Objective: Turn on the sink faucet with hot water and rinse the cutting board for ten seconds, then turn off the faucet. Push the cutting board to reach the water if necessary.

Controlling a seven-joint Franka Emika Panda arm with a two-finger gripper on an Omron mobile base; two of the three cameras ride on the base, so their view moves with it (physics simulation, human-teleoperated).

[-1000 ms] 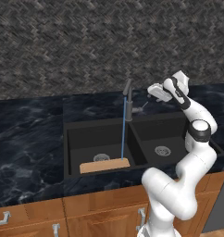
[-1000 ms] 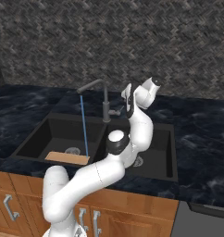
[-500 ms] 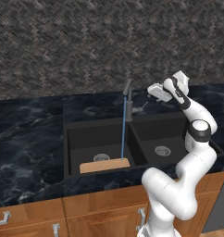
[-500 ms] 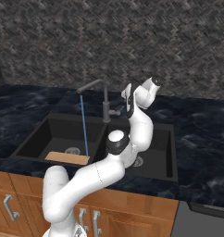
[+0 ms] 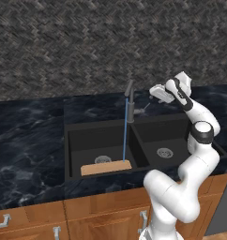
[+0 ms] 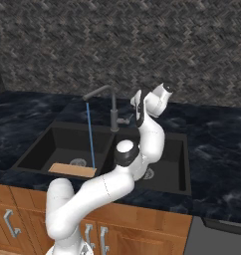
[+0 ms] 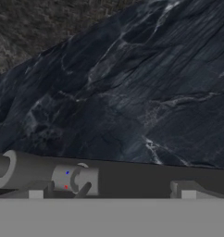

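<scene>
A dark marbled countertop (image 5: pixel 31 136) runs across the scene below a grey herringbone backsplash (image 5: pixel 87 42), with wooden cabinet fronts (image 5: pixel 96 215) under its front edge. Set into the counter is the matte black double-basin sink (image 5: pixel 73 136); its wider basin lies on the left in both base views and the narrower basin, with a round silver drain (image 5: pixel 164 152), on the right.

The white arm (image 5: pixel 195 154) rises in front of the cabinets and bends up over the narrower basin, its hand raised behind the sink at about the height of the faucet's top.

The cutting board (image 5: pixel 106 167), a flat light tan rectangle, lies in the wider basin along its front wall, just in front of that basin's drain (image 5: pixel 102 160).

The sink faucet (image 5: pixel 130 101) stands upright behind the divider between the basins, its spout angled out over the wider basin and its thin lever (image 5: pixel 142 110) pointing toward the gripper. In the hand view the faucet's grey body (image 7: pixel 49 172) lies across the bottom, with small red and blue dots on it.

The gripper (image 5: pixel 158 92) hovers just beside the lever; its fingertips (image 7: pixel 35 193) appear spread apart at the bottom of the hand view, and part of the faucet is seen between them.

The water (image 5: pixel 124 133) falls as a thin blue stream from the spout onto the board's rear edge.
</scene>
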